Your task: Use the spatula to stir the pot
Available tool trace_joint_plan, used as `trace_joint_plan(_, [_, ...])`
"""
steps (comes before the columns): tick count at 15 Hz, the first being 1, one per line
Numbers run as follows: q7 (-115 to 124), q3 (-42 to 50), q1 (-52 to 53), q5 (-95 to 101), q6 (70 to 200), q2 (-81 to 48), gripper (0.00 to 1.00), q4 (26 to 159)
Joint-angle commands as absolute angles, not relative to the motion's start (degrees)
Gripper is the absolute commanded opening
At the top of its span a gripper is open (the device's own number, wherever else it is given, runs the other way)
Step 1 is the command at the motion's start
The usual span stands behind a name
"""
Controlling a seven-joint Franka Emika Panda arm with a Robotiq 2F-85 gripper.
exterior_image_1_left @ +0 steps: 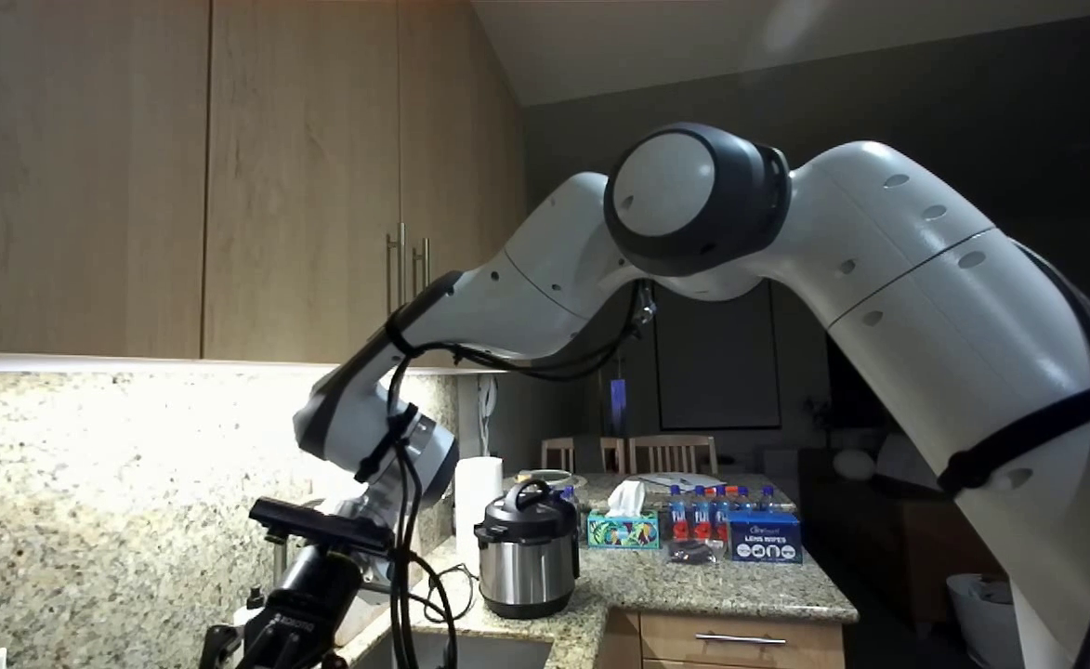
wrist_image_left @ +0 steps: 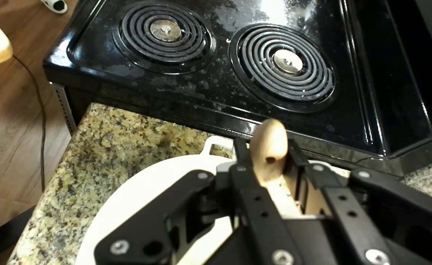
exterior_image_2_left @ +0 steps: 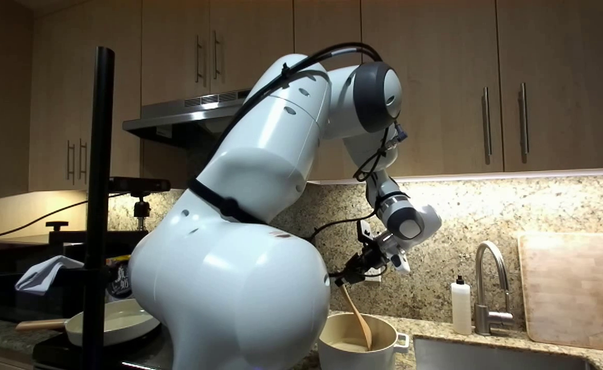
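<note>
At left in an exterior view I have a round cream frying pan (exterior_image_2_left: 113, 335); next, my black two-fingered tool (wrist_image_left: 268, 148) is clamped, as the wrist view shows, on the handle of the tan wooden spatula (exterior_image_2_left: 359, 319), which slants down into the round cream pot (exterior_image_2_left: 352, 361) on the speckled granite counter (exterior_image_2_left: 425, 328). Farther right I see a slim white bottle (exterior_image_2_left: 461, 308), an arched steel faucet (exterior_image_2_left: 481, 318) and a pale wooden board (exterior_image_2_left: 576, 288).

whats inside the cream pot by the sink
In an exterior view, a wooden spatula slants down into the cream pot, which looks pale along its far inside. The near side covers some of the bottom, so any food there cannot be made out.
</note>
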State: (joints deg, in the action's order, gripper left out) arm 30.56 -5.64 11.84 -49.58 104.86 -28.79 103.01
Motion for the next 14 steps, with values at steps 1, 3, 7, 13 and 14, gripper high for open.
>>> trace_joint_plan(1, [30.25, -4.74, 9.65, -51.95, 104.26, -27.06, 0.09, 106.25])
trace_joint_plan(3, [29.88, -4.49, 9.12, -52.92, 103.99, -27.29, 0.09, 106.88])
trace_joint_plan(7, [28.16, -4.8, 9.19, -56.28, 104.97, -27.58, 0.09, 109.28])
trace_joint_plan(13, [24.29, -6.06, 10.8, -62.57, 109.32, -26.42, 0.09, 116.04])
trace_joint_plan(14, [23.06, -6.37, 11.14, -63.96, 110.34, -26.03, 0.09, 117.25])
